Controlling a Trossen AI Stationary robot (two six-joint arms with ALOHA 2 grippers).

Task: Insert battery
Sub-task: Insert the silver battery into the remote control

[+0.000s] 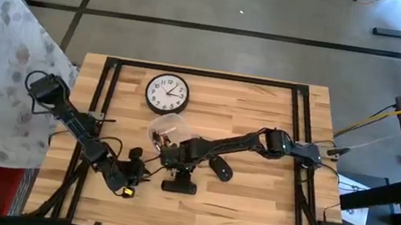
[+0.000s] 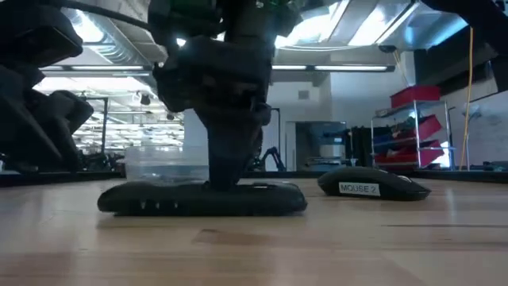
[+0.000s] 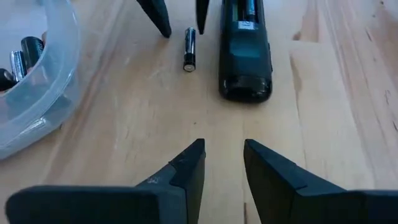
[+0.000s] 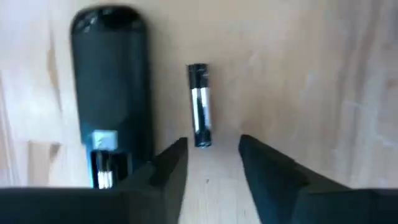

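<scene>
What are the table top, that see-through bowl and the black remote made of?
The table top looks like pale unpainted wood: grain lines and plank seams show. The bowl seems clear plastic, since the batteries inside show through its wall. The remote looks like black moulded plastic with a slight sheen.

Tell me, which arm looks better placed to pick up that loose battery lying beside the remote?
Probably the right. Its end effector is open right at the battery beside the remote; the left end effector is open too, but sits farther back.
</scene>
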